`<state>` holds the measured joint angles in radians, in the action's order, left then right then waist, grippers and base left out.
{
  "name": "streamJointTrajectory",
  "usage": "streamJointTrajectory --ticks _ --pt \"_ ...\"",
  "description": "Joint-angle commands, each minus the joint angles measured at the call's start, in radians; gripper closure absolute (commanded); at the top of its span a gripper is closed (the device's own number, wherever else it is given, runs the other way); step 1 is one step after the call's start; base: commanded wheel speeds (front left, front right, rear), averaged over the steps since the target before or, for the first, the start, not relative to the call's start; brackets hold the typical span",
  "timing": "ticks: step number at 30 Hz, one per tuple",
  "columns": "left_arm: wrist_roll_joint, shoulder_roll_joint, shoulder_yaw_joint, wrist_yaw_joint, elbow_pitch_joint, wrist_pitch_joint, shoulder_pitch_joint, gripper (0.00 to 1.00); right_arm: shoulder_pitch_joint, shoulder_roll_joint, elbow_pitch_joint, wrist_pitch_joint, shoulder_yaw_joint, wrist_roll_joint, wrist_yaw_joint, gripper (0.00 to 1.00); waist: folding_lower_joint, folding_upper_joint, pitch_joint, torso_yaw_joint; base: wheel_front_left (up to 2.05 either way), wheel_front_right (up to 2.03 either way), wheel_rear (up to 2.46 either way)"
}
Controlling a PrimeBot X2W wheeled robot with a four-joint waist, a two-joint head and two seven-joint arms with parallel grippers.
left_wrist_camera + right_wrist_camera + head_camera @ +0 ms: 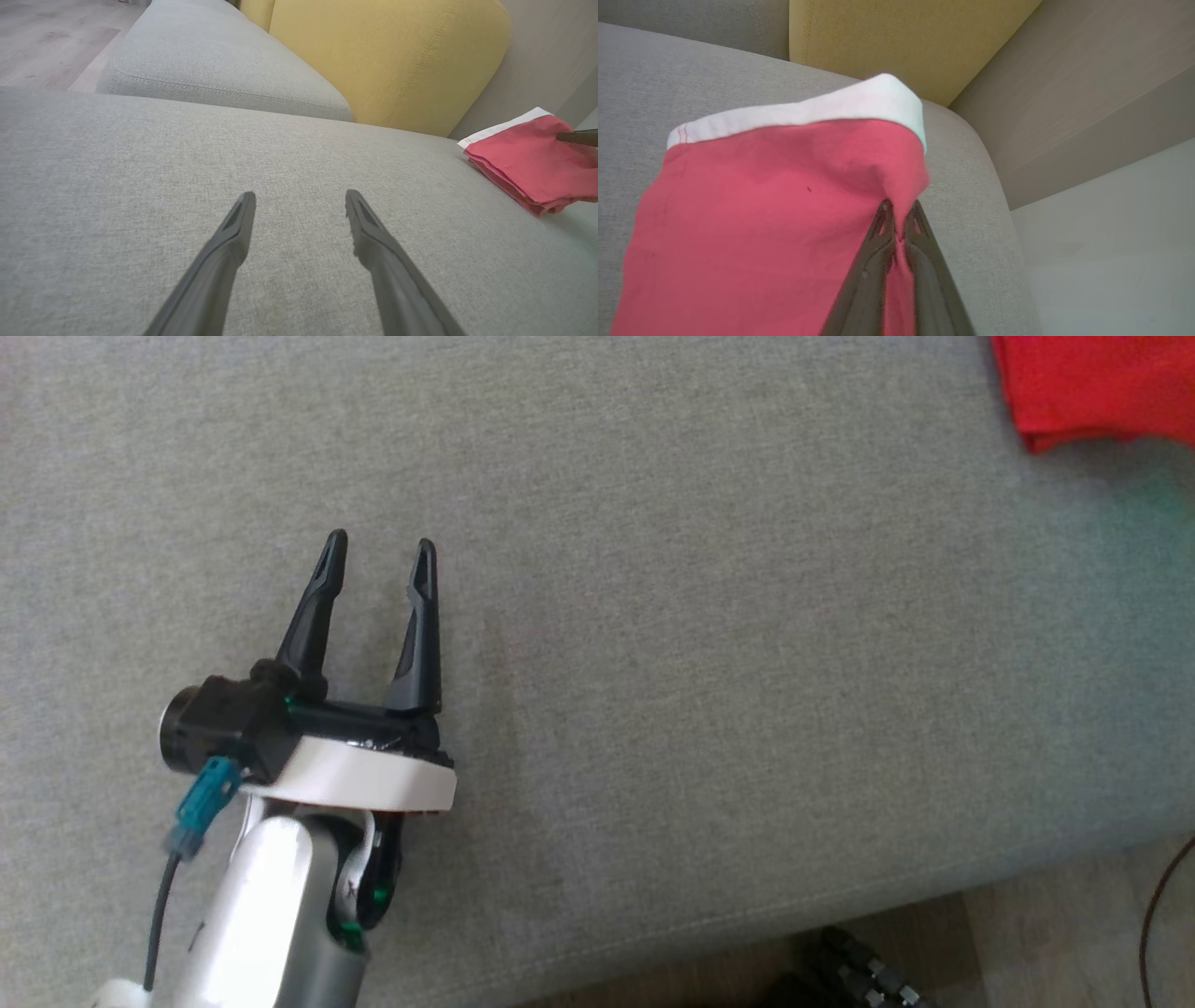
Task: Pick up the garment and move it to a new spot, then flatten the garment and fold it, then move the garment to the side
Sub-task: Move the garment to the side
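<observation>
1. The folded red cloth garment with a white band lies on the grey fabric sofa seat, at the upper right of the head view.
2. The right gripper is pinched tight on its right-hand edge, low centre of its wrist view.
3. The left gripper stands wide and empty at the head view's lower left.
4. A one-edge pinch may drag only the top layers, undoing the fold.

You have the folded garment at the seat cushion's far right corner, before the back cushion, your right gripper at its edge, your left gripper well apart over the near left.
</observation>
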<state>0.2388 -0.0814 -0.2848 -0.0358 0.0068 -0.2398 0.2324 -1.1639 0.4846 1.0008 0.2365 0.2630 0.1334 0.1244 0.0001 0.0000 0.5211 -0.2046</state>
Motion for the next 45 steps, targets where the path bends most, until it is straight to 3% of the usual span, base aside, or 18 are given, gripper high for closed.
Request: streamJointTrajectory --ticks 1,6,7,8,9,23,37,45 --pt "-0.002 -0.008 0.021 -0.008 -0.037 -0.008 0.024 0.00 -0.029 0.025 -0.027 0.003 -0.014 -0.018 0.006 1.00 -0.0001 0.0000 0.002 -0.002 0.00 0.00 0.00" --pt "0.003 -0.009 0.021 -0.011 -0.036 -0.011 0.023 0.00 -0.024 0.015 -0.046 0.020 -0.067 -0.103 0.006 0.99 -0.0001 0.0000 0.002 -0.007 0.00 0.00 0.00" --pt "0.004 -0.009 0.021 -0.011 -0.036 -0.011 0.023 0.00 -0.021 0.011 -0.049 0.026 -0.078 -0.118 0.006 0.83 -0.0001 0.0000 0.002 -0.008 0.00 0.00 0.00" --pt "0.004 -0.009 0.020 -0.012 -0.035 -0.011 0.024 0.00 -0.018 0.007 -0.054 0.027 -0.091 -0.132 0.006 0.55 -0.0001 0.0000 0.002 -0.008 0.00 0.00 0.00" --pt "0.005 -0.009 0.019 -0.012 -0.034 -0.011 0.024 0.00 -0.014 0.002 -0.060 0.025 -0.105 -0.145 0.006 0.00 -0.0001 0.0000 0.002 -0.009 0.00 0.00 0.00" --pt "0.016 -0.010 0.010 -0.011 -0.013 -0.014 0.034 0.00 0.060 -0.119 -0.149 -0.076 -0.242 -0.273 0.006 0.00 -0.0001 0.0000 -0.032 0.006 0.00 0.00 0.00" --pt "0.084 0.015 0.090 -0.034 0.121 -0.022 0.028 0.00 0.290 -0.356 -0.227 -0.336 -0.248 -0.105 0.006 0.00 -0.0001 0.0000 -0.281 0.080 0.00 0.00 0.00" --pt "0.088 0.024 0.136 -0.045 0.185 -0.022 -0.048 0.00 0.504 -0.421 -0.320 -0.421 -0.222 -0.072 0.006 0.00 -0.0001 0.0000 -0.418 0.120 0.00 0.00 0.00"
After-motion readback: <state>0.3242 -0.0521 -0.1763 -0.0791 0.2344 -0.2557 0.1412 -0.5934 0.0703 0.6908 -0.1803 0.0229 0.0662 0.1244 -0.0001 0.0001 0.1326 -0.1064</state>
